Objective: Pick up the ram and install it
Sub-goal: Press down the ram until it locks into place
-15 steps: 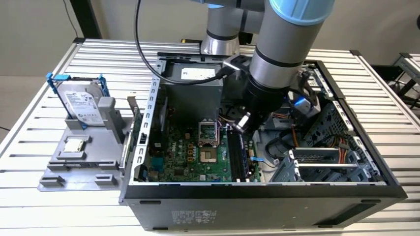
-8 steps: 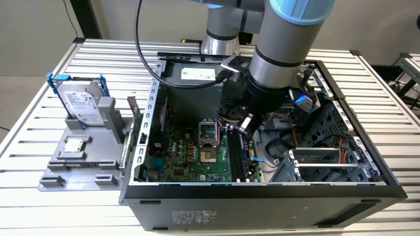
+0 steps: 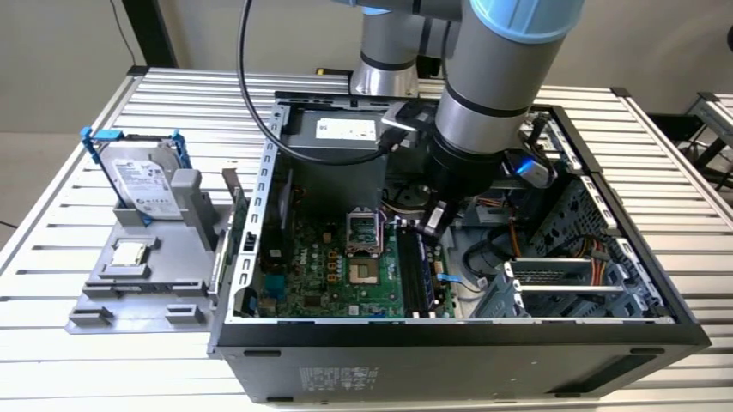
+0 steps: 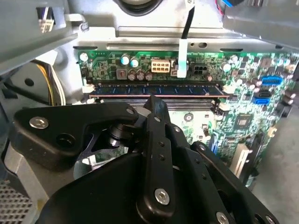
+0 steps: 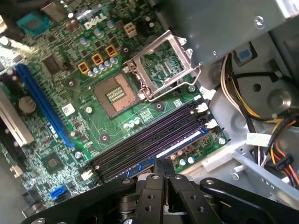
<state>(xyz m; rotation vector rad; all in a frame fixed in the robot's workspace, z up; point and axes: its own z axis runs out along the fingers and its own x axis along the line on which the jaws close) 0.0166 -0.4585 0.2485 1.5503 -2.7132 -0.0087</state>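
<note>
I see arm vertical inside PC case (image 3: 641, 283), gripper (image 5: 164, 164) fingers closed together, empty, tips just above ram (image 4: 154, 90) seated in mobo slot.

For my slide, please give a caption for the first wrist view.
Gripper shut above the memory slots, beside the open processor socket on the green motherboard.

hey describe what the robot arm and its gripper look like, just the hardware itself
The arm is built of thick silver-grey tubes with light blue caps at the joints and a black ring near the wrist. A black cable loops down alongside it. In both wrist views the gripper is matte black, made of flat linked bars with silver screws.
</note>
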